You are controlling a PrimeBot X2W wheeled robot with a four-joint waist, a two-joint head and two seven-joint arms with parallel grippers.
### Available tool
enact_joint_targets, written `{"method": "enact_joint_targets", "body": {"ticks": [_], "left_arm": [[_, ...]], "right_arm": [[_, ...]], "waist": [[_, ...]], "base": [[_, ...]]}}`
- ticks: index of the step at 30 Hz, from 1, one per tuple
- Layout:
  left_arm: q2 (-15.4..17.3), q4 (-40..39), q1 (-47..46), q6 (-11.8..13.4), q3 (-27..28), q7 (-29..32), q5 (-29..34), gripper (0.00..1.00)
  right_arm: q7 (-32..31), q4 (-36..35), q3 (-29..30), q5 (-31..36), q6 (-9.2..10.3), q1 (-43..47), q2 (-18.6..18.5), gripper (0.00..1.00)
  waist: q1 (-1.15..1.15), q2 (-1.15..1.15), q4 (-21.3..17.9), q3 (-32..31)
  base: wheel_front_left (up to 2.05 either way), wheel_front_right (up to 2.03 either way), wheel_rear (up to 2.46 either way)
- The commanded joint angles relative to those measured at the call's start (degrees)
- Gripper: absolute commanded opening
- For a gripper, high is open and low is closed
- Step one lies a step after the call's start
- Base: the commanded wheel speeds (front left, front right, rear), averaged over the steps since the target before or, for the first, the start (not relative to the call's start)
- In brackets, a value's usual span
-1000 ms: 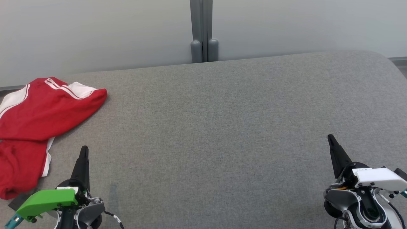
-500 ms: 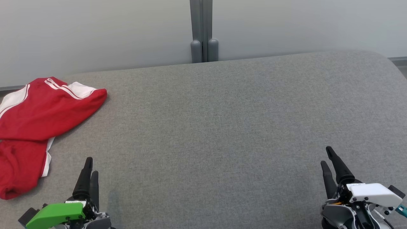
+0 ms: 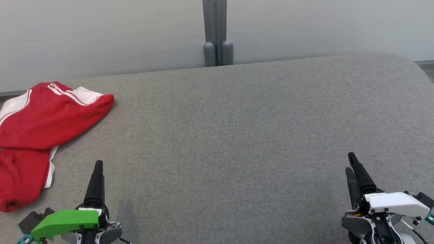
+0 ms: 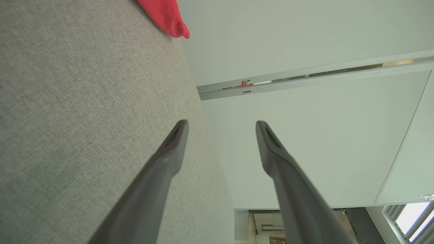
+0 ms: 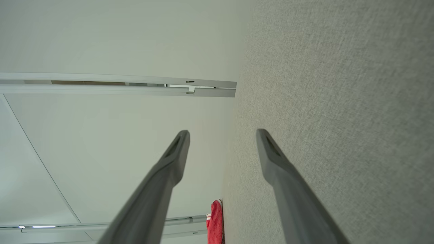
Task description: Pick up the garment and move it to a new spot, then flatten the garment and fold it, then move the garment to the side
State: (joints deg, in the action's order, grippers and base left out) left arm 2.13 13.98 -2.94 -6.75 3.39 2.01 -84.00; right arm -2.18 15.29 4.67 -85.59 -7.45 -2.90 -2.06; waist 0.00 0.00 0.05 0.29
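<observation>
The garment [image 3: 44, 125], red shorts with white side stripes, lies bunched at the far left of the grey fabric table [image 3: 237, 135]; part of it runs past the left edge of the head view. A red tip of the garment [image 4: 166, 17] appears in the left wrist view, and a sliver of the garment [image 5: 216, 222] in the right wrist view. My left gripper [image 3: 97, 166] hovers near the front edge, just right of the garment and apart from it. In its wrist view the left gripper [image 4: 222, 125] is open and empty. My right gripper [image 3: 349, 162] is at the front right, and its wrist view shows the right gripper [image 5: 222, 133] open and empty too.
A grey post [image 3: 217, 34] stands behind the table's far edge against pale wall panels. The table's far right corner [image 3: 407, 61] is rounded. Bare grey cloth stretches between the garment and my right gripper.
Both grippers have sunk a little toward the near edge, the left one drifting slightly right. The right gripper's fingers now show apart. The garment lies as before.
</observation>
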Motion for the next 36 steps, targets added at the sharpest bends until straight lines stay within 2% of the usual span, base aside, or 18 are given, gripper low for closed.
{"method": "enact_joint_targets", "body": {"ticks": [1, 22, 36], "left_arm": [[0.29, -1.78, -0.44, 0.49, -0.44, -0.64, 2.66, 1.0], [0.48, -5.78, -0.16, 6.13, -6.36, -5.3, 29.22, 1.0], [0.77, -5.14, 1.02, 7.67, -8.43, -7.92, 43.64, 1.0]], "right_arm": [[0.77, -1.44, -0.03, 2.1, -0.02, -0.55, -0.32, 1.0], [5.47, -7.02, -1.27, 26.48, -0.02, -0.11, -0.51, 1.0], [8.08, -8.29, -3.8, 42.35, -0.03, 0.74, -0.6, 1.0]], "waist": [[0.0, 0.0, 0.01, 0.02], [0.0, 0.0, 0.22, 0.23], [0.0, 0.0, 0.4, 0.16]], "base": [[0.0, 0.0, 0.0], [0.0, 0.0, 0.0], [0.0, 0.0, 0.0]]}}
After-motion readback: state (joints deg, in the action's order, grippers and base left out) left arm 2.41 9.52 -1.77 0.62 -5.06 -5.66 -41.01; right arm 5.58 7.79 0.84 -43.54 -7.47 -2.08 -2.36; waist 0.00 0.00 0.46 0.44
